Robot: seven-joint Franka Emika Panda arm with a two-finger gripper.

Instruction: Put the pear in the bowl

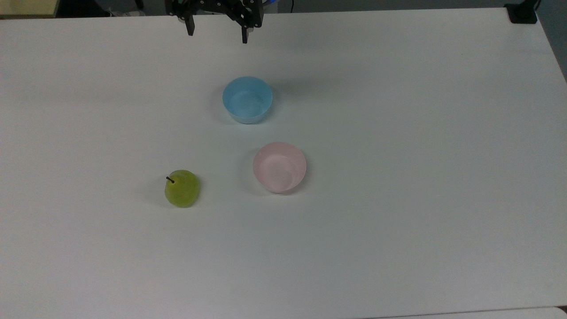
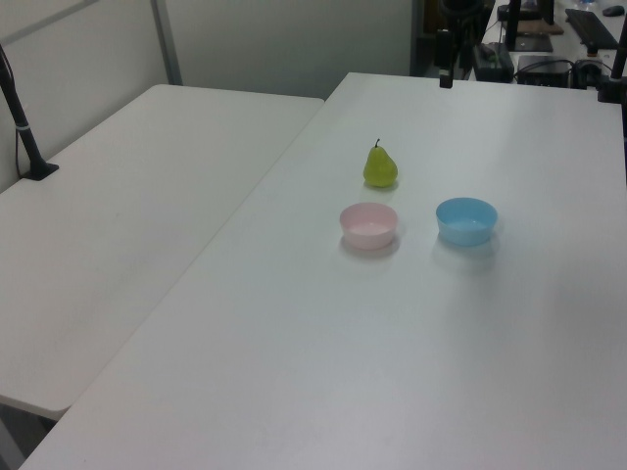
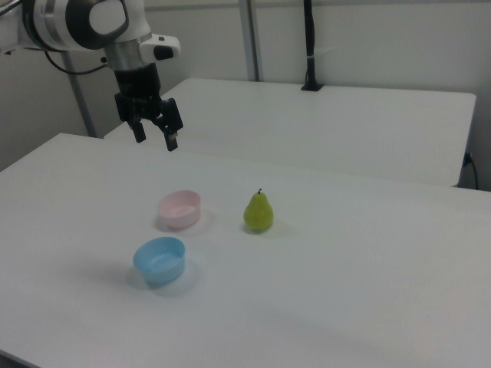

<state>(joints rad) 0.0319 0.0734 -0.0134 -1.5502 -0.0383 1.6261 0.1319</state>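
White table (image 1: 398,221) bears an upright yellow-green, dark-stemmed pear (image 1: 182,188); end effector (image 1: 217,34) hangs spread, seemingly empty.

Even, diffuse overhead light washes the matte white counter (image 1: 398,221), bright and free of glare. Soft, faint shadows pool beside the small yellow-green pear (image 1: 182,188), the pale pink plastic bowl (image 1: 279,167) and the light blue plastic bowl (image 1: 247,99). The top view carries a cool bluish cast and mild softness, dimming slightly toward its corners.

Top view straight down; left, right views oblique from opposite sides, sharing the table (image 1: 398,221).
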